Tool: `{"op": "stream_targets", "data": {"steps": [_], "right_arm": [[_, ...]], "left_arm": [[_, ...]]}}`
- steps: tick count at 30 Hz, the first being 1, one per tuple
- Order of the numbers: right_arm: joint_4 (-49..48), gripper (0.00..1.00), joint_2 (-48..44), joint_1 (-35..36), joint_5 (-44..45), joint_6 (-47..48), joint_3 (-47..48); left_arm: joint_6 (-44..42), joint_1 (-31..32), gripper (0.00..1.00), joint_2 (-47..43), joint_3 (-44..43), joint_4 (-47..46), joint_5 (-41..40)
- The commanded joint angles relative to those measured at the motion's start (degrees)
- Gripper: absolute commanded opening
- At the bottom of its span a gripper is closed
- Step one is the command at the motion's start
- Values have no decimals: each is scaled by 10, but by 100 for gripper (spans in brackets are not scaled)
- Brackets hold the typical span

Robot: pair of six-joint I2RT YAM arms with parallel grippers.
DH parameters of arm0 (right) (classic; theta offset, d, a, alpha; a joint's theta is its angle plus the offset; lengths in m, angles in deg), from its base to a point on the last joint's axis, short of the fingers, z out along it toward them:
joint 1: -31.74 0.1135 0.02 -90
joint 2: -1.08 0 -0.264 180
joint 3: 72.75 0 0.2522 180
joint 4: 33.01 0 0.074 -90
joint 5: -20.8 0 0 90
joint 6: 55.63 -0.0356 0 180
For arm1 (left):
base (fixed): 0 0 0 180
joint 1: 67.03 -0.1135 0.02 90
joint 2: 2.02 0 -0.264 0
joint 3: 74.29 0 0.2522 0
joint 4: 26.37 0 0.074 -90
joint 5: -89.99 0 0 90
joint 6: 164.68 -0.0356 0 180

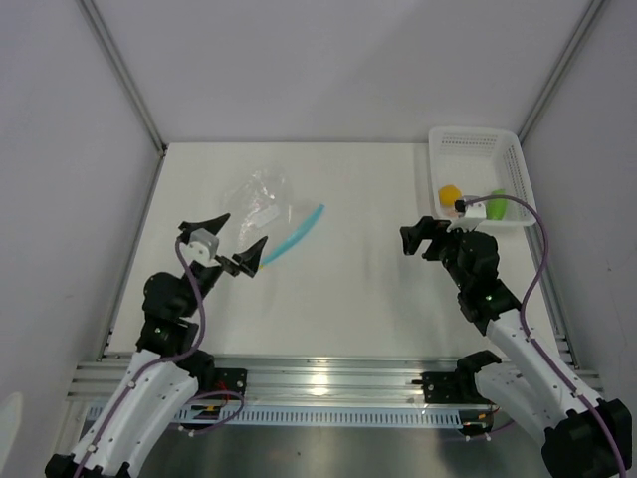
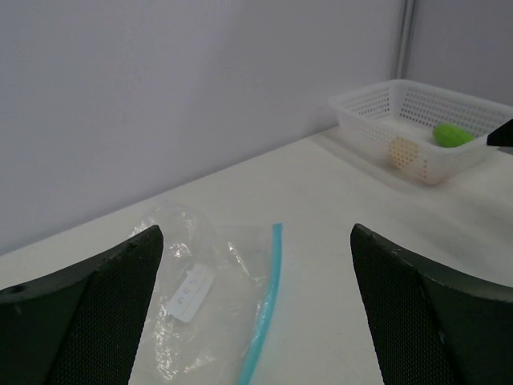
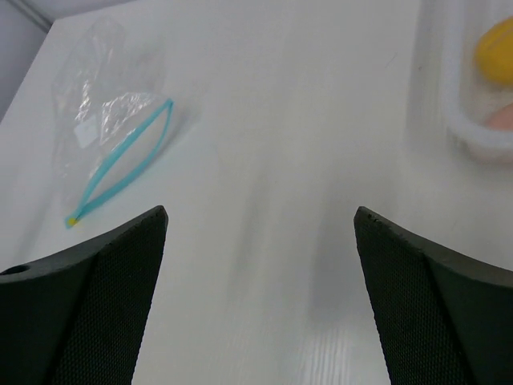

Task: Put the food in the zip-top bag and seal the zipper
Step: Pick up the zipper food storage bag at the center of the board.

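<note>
Pincers on both arms are released and empty: our left pincer [image 1: 247,229] hangs at the left of the top view, our right pincer [image 1: 423,237] at the right. The white counter [image 1: 368,289] carries everything. In its upper right corner sits the lattice basket [image 1: 476,142], just beyond the right pincer and well apart from the left one. At upper left the clear bag [image 1: 261,197] lies flat, just past the left pincer's tips. Its teal zipper [image 1: 299,235] slants from lower left to upper right along the side facing the counter's middle. In the right wrist view its two strips look slightly parted. Both food pieces are in the basket, the orange ball [image 1: 450,193] and the green piece [image 1: 495,208] beside it. We judge the right arm nearer for the pick, since the food lies up and right of its tips.
</note>
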Motion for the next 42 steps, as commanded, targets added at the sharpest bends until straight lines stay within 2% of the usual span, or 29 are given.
{"op": "stream_targets", "data": {"steps": [1, 7, 9, 11, 14, 17, 18, 19, 21, 23, 24, 25, 26, 27, 29, 42], "right_arm": [[99, 100, 0, -38, -168, -105, 3], [53, 99, -6, -136, -317, -203, -53], [60, 99, -11, -161, -343, -201, -56], [97, 99, -18, -165, -340, -180, -52], [140, 99, -34, -164, -338, -154, -36], [177, 99, -32, -164, -338, -139, -23], [184, 100, -32, -164, -338, -133, -22], [187, 99, -32, -163, -341, -131, -23], [190, 99, -35, -159, -347, -128, -27], [196, 99, -45, -150, -345, -128, -27], [199, 100, -48, -148, -340, -128, -25], [201, 99, -53, -145, -338, -129, -24], [203, 99, -61, -141, -337, -130, -22], [205, 99, -64, -138, -337, -133, -21], [207, 99, -78, -132, -334, -136, -17], [278, 99, -142, -126, -331, -127, -5]], "left_arm": [[66, 13, 99, -34, -56, 122, -44], [237, 13, 99, -37, -131, 275, -118], [322, 13, 99, -35, -153, 376, -206], [372, 11, 99, -33, -156, 435, -247], [351, 8, 100, -44, -129, 416, -198], [371, 9, 99, -35, -103, 372, -183], [367, 9, 100, -18, -105, 368, -174], [350, 10, 94, 28, -126, 374, -170], [332, 22, 92, 82, -146, 389, -172], [288, 45, 92, 165, -191, 401, -198], [272, 84, 92, 194, -223, 412, -228], [255, 108, 92, 223, -239, 421, -266], [219, 129, 92, 284, -267, 430, -342], [205, 162, 92, 316, -298, 437, -375], [181, 182, 90, 401, -345, 453, -429], [84, 209, 83, 735, -511, 446, -517]]}}
